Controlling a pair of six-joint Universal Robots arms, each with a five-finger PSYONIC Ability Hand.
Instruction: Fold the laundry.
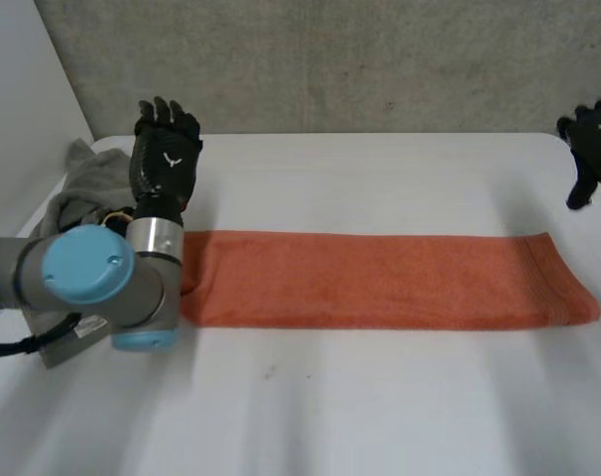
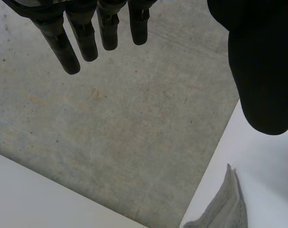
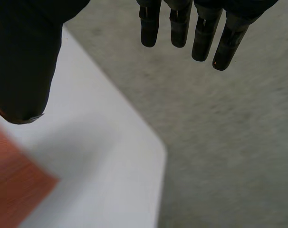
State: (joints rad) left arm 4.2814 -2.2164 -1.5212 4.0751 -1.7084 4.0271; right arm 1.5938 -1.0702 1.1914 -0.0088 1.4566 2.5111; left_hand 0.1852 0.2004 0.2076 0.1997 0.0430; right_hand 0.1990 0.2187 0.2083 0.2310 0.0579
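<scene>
Partly behind the left arm (image 1: pixel 87 273), orange towel (image 1: pixel 380 281); left robot hand (image 1: pixel 165 149) and right robot hand (image 1: pixel 593 139) straight-fingered, empty

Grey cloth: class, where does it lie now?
In the head view, the grey cloth lies bunched at the far left corner of the table, beside the left hand, left of the orange towel.

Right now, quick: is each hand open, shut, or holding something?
Left hand: open, holding nothing.
Right hand: open, holding nothing.
</scene>
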